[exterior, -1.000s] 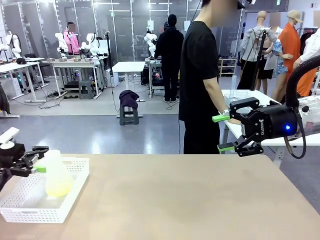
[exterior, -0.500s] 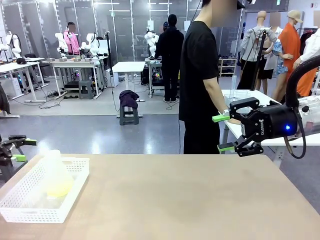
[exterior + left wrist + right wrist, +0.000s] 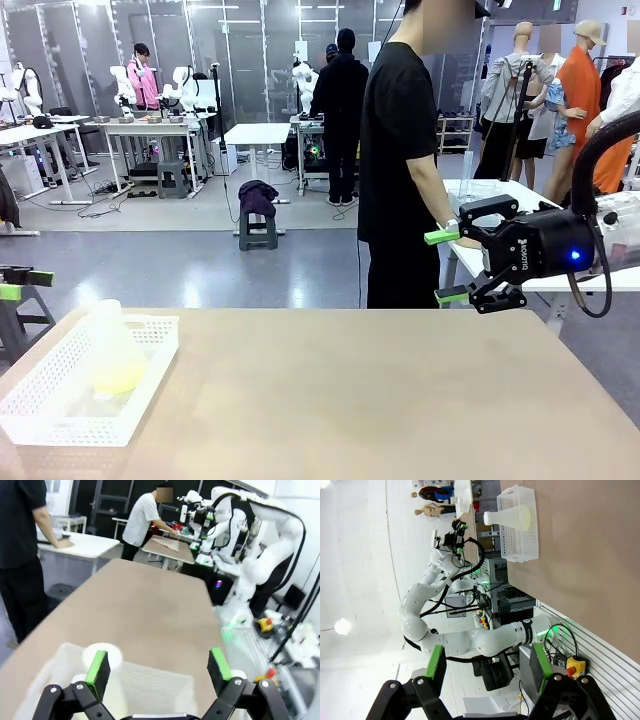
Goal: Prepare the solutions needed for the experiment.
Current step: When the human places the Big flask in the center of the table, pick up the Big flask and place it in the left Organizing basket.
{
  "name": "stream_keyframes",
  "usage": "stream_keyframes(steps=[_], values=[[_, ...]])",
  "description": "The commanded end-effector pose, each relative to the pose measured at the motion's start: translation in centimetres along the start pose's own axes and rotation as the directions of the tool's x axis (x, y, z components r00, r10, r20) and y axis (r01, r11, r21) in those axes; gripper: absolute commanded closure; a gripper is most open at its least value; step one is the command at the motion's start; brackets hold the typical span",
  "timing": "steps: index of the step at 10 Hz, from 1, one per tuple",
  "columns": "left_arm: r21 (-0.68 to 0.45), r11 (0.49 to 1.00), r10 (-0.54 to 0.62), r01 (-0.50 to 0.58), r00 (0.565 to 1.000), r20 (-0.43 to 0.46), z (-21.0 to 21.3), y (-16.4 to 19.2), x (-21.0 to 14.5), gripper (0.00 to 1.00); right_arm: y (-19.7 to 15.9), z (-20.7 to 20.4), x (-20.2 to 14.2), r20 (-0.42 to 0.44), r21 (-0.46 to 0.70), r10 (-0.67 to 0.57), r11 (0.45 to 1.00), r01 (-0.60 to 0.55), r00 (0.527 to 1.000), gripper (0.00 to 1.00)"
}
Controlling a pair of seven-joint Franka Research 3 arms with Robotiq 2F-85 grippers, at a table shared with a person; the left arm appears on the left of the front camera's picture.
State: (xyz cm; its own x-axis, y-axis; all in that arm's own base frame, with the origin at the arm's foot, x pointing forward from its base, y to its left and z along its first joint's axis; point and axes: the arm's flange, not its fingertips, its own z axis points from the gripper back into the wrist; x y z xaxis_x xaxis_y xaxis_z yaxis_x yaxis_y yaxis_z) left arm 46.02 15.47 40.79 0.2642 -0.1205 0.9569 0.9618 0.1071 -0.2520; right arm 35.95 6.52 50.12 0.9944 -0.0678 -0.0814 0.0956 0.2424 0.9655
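Table (image 3: 360, 400) tan, mostly bare. Person (image 3: 400, 160) in black stands at the far side, just right of centre, hand on a white table (image 3: 470, 190) behind.

Right arm comes in from the right, held above the far right table edge. Right gripper (image 3: 442, 266) points left, jaws spread wide, nothing between the green pads; same in its wrist view (image 3: 487, 664).

White perforated basket (image 3: 150, 375) sits at the near left corner of the table. Frosted flask (image 3: 112, 350) stands upright inside it. Solution (image 3: 118, 377): pale yellow shallow layer in the flask bottom.

Left gripper (image 3: 12, 284) at the left picture edge, off the table, up and left of the basket, well apart from the flask. In its wrist view (image 3: 159, 666) jaws spread wide, empty; basket (image 3: 150, 680) and flask mouth (image 3: 102, 655) lie below the fingers.
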Motion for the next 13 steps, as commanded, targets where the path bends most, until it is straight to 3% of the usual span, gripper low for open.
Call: stream_keyframes(steps=[1,2,3,5,6,8,9,10,13], values=[[0.024,0.985,0.171,-0.172,0.985,0.029,-0.6,-2.6,2.1,0.00,0.1,0.1,-0.1,0.004,0.010,0.004,1.000,-0.004,1.000,0.15],[-0.109,0.936,0.342,-0.333,0.937,0.068,-0.6,-3.4,3.2,0.00,0.1,0.1,-0.1,0.004,0.010,0.004,1.000,-0.004,1.000,0.15],[-0.140,0.859,0.506,-0.493,0.859,0.077,-0.6,-3.0,3.6,0.00,0.1,0.1,-0.1,0.004,0.010,0.004,1.000,-0.004,1.000,0.15],[-0.222,0.726,0.683,-0.651,0.718,0.131,0.2,-2.0,4.0,0.00,0.1,0.1,-0.1,0.004,0.010,0.004,1.000,-0.004,1.000,0.15],[-0.208,0.701,0.712,-0.683,0.690,0.133,0.9,-1.9,4.0,0.00,0.1,0.1,-0.1,0.004,0.010,0.004,1.000,-0.004,1.000,0.15],[-0.167,0.672,0.739,-0.722,0.668,0.084,1.7,-2.1,3.8,0.00,0.1,0.1,-0.1,0.004,0.010,0.004,1.000,-0.004,1.000,0.15],[-0.159,0.681,0.729,-0.714,0.681,0.063,1.8,-2.2,3.6,0.00,0.1,0.1,-0.1,0.004,0.010,0.004,1.000,-0.004,1.000,0.15],[-0.203,0.677,0.733,-0.707,0.672,0.104,1.3,-2.1,2.9,0.00,0.1,0.1,-0.1,0.004,0.010,0.004,1.000,-0.004,1.000,0.15],[-0.203,0.677,0.733,-0.707,0.672,0.104,1.3,-2.1,2.9,0.00,0.1,0.1,-0.1,0.004,0.010,0.004,1.000,-0.004,1.000,0.15]])
